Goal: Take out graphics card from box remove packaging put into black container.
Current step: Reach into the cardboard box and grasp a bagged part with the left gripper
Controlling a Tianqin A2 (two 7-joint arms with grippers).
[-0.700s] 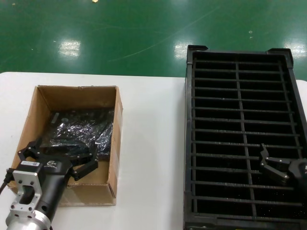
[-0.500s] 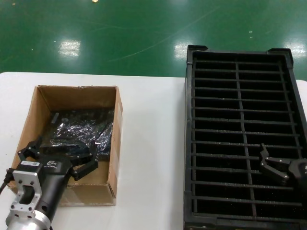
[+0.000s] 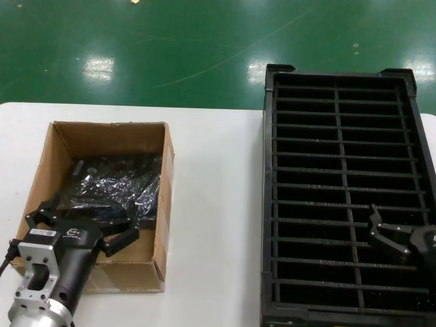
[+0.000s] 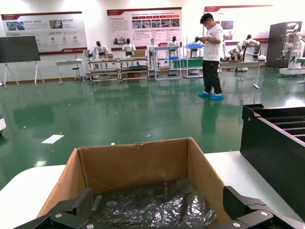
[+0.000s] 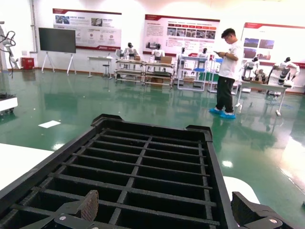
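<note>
Essentially, change: nothing is seen to have shifted across the last moments in the head view; both arms and the bagged card sit as they did
Meaning for the task: the pick is judged not yet begun, so the whole sequence is left to do
Left gripper [image 3: 79, 225]: held at the lower left of the head view, over the near end of the box, fingers spread wide and nothing held
Right gripper [image 3: 396, 240]: parked at the lower right, above the near ribs of the black container, fingers spread, nothing gripped
Box [image 3: 159, 208]: brown corrugated cardboard, shallow, plain matte walls, open top, left of centre on the white table [image 3: 214, 204]
Packaging [image 3: 112, 187]: crinkled glossy grey-silver film with sharp highlights, lying flat on the box floor
Graphics card: taken to be inside the bag; neither its board nor its bracket can be made out
Black container [image 3: 269, 204]: rigid black plastic crate at the right, central divider, thin parallel ribs in two columns, no card seen in the slots
</note>
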